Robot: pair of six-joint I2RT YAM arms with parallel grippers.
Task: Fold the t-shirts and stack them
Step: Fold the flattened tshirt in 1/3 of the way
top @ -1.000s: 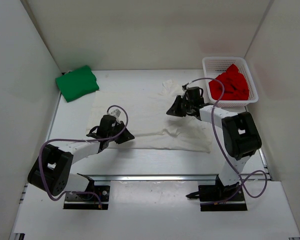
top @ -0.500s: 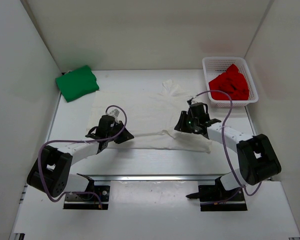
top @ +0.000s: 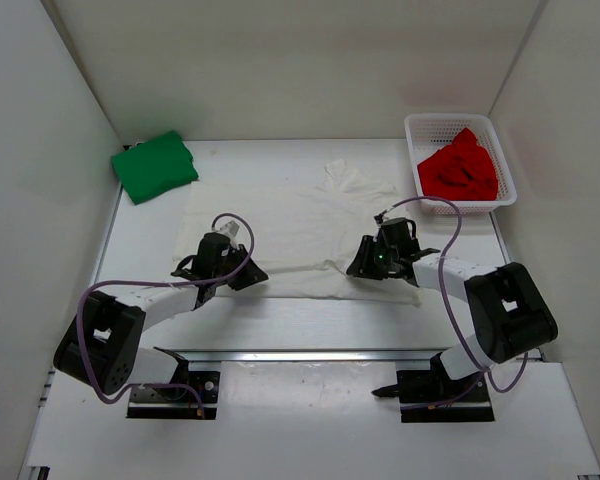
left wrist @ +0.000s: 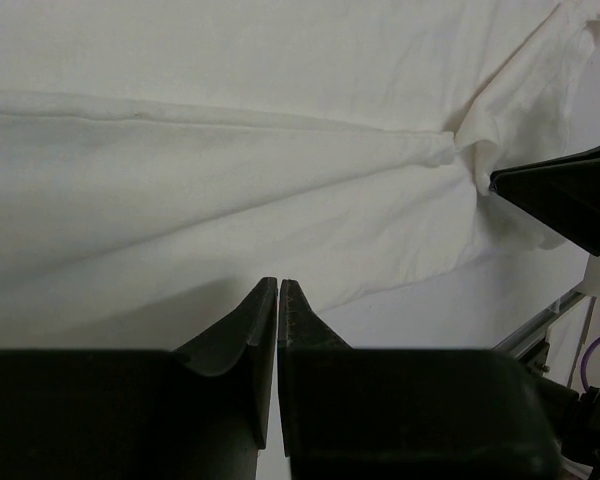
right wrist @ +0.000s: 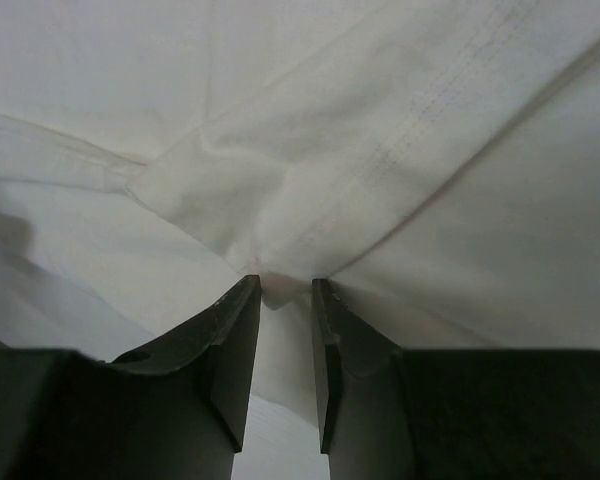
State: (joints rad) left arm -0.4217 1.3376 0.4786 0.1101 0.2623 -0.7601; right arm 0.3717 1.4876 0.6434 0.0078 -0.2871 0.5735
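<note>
The white t-shirt (top: pixel 290 225) lies spread across the middle of the table, its right part doubled over toward the near edge. My left gripper (top: pixel 250 272) rests at the shirt's near hem. In the left wrist view its jaws (left wrist: pixel 278 283) are shut where the cloth (left wrist: pixel 280 150) edge meets them. My right gripper (top: pixel 363 268) stands open over the shirt's near right part, and a small pucker of cloth (right wrist: pixel 330 150) pokes between its fingertips (right wrist: pixel 285 285). The green t-shirt (top: pixel 155 166) lies folded at the back left. The red t-shirt (top: pixel 460 172) is bunched in the basket.
A white mesh basket (top: pixel 412 125) stands at the back right against the side wall. White walls close in the table on the left, back and right. The right gripper's body (left wrist: pixel 560 195) shows at the right edge of the left wrist view.
My right gripper carried the shirt's right part from mid-table toward the near edge, then opened. The left gripper has stayed where it was, shut.
</note>
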